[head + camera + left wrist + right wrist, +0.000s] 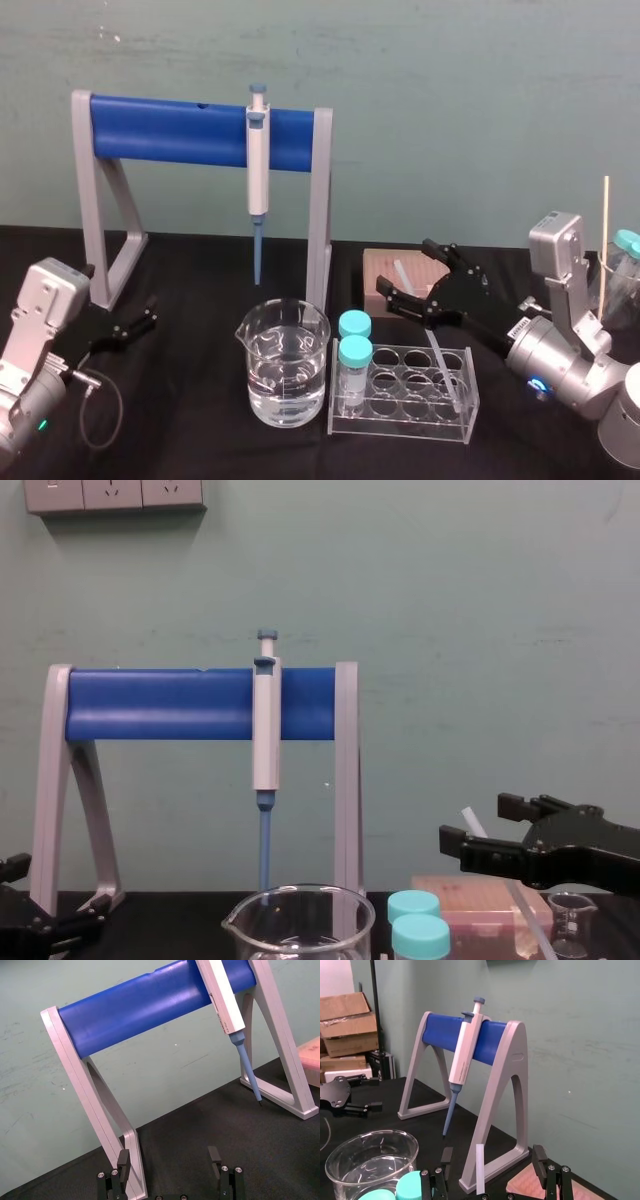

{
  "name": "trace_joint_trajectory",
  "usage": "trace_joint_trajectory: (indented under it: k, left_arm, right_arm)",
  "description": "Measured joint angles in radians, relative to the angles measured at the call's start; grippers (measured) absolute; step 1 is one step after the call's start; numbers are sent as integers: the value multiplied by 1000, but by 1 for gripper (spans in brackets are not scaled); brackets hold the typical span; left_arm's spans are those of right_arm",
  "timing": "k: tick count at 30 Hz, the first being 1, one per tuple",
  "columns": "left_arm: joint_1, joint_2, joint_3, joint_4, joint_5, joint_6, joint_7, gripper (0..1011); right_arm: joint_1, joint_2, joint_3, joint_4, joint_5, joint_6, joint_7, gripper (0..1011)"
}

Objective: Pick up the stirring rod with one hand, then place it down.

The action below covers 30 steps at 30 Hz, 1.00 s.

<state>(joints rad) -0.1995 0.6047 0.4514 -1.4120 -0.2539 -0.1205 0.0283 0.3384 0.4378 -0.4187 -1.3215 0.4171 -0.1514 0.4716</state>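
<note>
Open and wide-set, my right gripper (404,266) hung above the rack (400,428) at the right of the table (190,440), with its fingers on either side of the upper end of the rod (441,357). The right wrist view showed the rod standing between the two fingers and apart from both; I noted no contact. The rod leaned in a well at the rack's right end, lower end down in the rack, upper end tilted back and to the left towards the pink box (385,262) behind. Two teal-capped vials (354,352) stood in the rack's left end. A beaker (285,365) holding clear liquid sat just left of the rack. Behind it a pipette (258,165) hung from the blue bar of the stand (170,130), tip down. My left gripper (140,322) rested low at the table's left, near the stand's left leg, fingers apart and holding nothing.
</note>
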Motion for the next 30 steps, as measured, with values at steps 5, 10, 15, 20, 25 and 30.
trace_joint_trajectory:
  k: [5, 10, 15, 20, 25, 30]
  left_arm:
    - [0, 0, 0, 0, 0, 0, 0, 1001]
    - [0, 0, 0, 0, 0, 0, 0, 1000]
    - [0, 0, 0, 0, 0, 0, 0, 1000]
    - [0, 0, 0, 0, 0, 0, 0, 1000]
    - [0, 0, 0, 0, 0, 0, 0, 1000]
    - [0, 0, 0, 0, 0, 0, 0, 1000]
  right_arm:
    - [5, -8, 5, 12, -2, 13, 15, 1003]
    - [8, -14, 10, 20, -7, 27, 29, 1003]
    - [7, -20, 17, 25, -12, 43, 41, 1003]
    - [5, -23, 24, 28, -17, 59, 45, 1003]
    - [1, -23, 30, 26, -23, 71, 44, 1003]
    - [-3, -23, 34, 22, -29, 77, 41, 1003]
